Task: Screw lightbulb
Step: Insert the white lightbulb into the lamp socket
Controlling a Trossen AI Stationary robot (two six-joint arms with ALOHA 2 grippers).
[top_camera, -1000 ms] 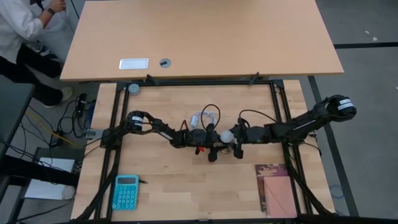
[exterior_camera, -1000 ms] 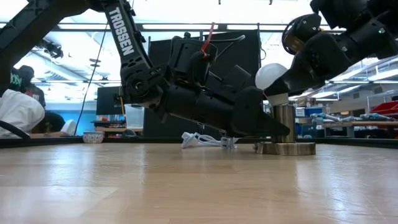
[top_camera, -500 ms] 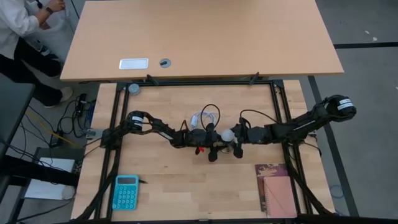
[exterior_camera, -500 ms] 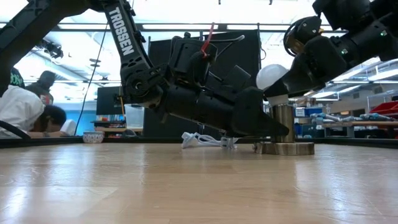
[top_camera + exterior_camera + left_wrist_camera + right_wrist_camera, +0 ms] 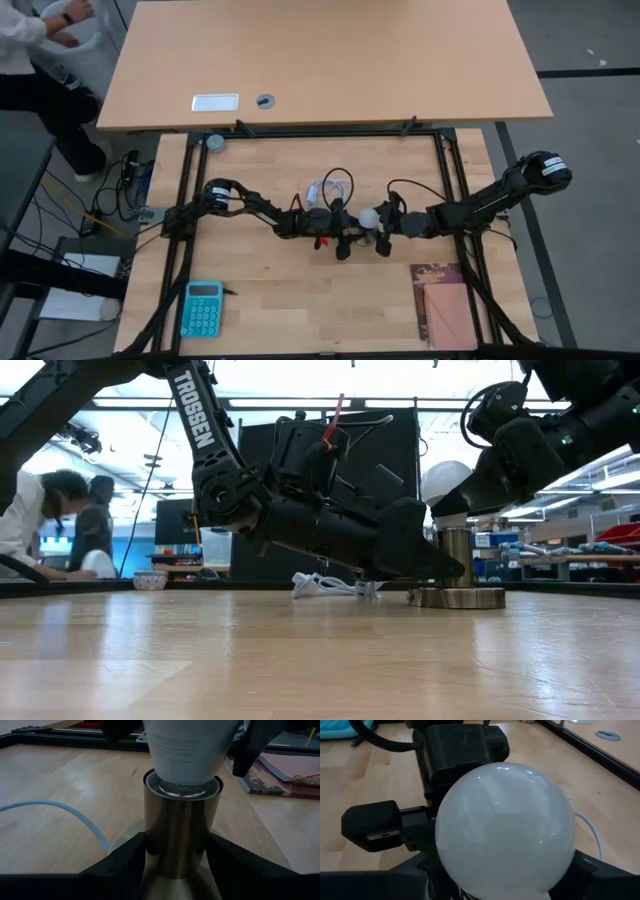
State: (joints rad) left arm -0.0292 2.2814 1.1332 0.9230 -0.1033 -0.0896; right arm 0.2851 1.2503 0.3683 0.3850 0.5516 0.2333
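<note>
I count two arms at the table, both mine, meeting near its middle. There is one lightbulb (image 5: 369, 215), one brass socket, one white cable, one calculator, two notebooks.

At the left edge of the wooden table (image 5: 270, 300) lies the one teal calculator (image 5: 203, 308). My left gripper (image 5: 345, 238) reaches in low from that side, and its two fingers (image 5: 117, 860) press against either side of the upright brass socket (image 5: 180, 835), just above the socket's round base (image 5: 462, 598). So that hand is pinching the socket barrel. Beside it the single white cable (image 5: 65, 815) curves across the wood.

The lightbulb sits at the socket's mouth, its narrow neck going down into the brass rim in the left wrist view. Its long axis stands close to vertical. The round globe (image 5: 447, 478) points up, and the narrow end points down into the socket. I cannot tell how deep the threads have gone.

My right gripper (image 5: 385, 228) comes in from the right, with its fingers (image 5: 600, 870) set on either side of the globe (image 5: 505, 830), clasping the bulb between them.

Farther right, near the front edge, lie the two reddish notebooks (image 5: 445, 305).
</note>
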